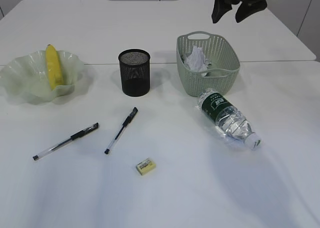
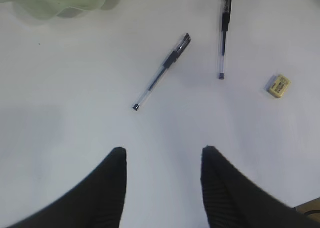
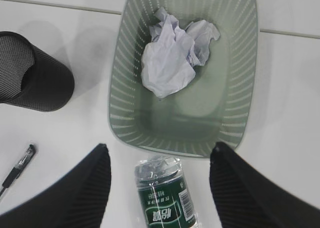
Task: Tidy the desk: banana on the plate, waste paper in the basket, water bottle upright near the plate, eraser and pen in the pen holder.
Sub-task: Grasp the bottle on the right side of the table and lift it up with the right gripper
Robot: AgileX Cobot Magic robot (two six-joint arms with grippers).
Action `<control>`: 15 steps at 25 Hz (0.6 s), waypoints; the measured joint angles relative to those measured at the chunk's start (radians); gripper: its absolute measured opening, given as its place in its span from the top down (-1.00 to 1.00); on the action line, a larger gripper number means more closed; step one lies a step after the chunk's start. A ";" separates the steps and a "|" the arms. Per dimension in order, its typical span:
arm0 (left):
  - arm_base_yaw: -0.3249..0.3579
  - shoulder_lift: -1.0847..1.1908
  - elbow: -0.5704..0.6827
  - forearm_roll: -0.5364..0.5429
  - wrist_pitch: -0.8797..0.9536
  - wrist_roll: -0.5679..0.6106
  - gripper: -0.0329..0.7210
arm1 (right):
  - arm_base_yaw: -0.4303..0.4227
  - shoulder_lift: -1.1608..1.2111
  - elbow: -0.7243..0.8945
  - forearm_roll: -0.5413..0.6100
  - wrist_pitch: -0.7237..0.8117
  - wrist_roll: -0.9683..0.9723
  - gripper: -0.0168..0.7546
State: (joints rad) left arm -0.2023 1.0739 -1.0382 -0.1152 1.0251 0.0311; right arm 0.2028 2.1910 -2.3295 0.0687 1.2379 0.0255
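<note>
The banana [image 1: 53, 65] lies in the pale green plate [image 1: 20, 80] at the left. The waste paper [image 1: 196, 59] sits in the sage-green basket [image 1: 220, 70]; the right wrist view shows both, paper [image 3: 170, 58] in basket [image 3: 240, 83]. The water bottle [image 1: 227, 119] lies on its side in front of the basket, its base under my right gripper [image 3: 160, 150], which is open and empty above it. Two pens [image 1: 67, 140] [image 1: 121, 129] and the eraser [image 1: 145, 166] lie on the desk [image 1: 200, 188]. The black pen holder [image 1: 134, 72] stands mid-table. My left gripper [image 2: 162, 150] is open and empty above bare desk.
The left wrist view shows the pens [image 2: 162, 70] [image 2: 224, 35], the eraser [image 2: 279, 85] and the plate's edge [image 2: 55, 3]. The right arm [image 1: 240, 3] hangs high above the basket. A seam [image 1: 280, 61] crosses the desk.
</note>
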 joint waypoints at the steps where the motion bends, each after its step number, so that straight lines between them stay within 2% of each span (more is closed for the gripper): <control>1: 0.000 0.000 0.000 0.000 0.000 0.000 -0.01 | 0.001 -0.015 0.005 0.000 0.003 0.001 -0.25; 7: 0.000 0.000 0.000 0.000 0.008 0.000 -0.01 | 0.004 -0.130 0.117 0.014 0.009 0.001 -0.25; 11: 0.000 0.000 0.000 0.000 0.010 0.000 -0.01 | 0.004 -0.239 0.289 0.014 0.008 0.001 -0.24; 15: 0.000 0.000 0.000 0.000 0.010 0.000 -0.01 | 0.004 -0.361 0.525 0.012 -0.015 -0.001 -0.24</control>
State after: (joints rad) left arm -0.2023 1.0739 -1.0382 -0.1152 1.0355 0.0311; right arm 0.2067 1.8304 -1.8041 0.0809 1.2233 0.0247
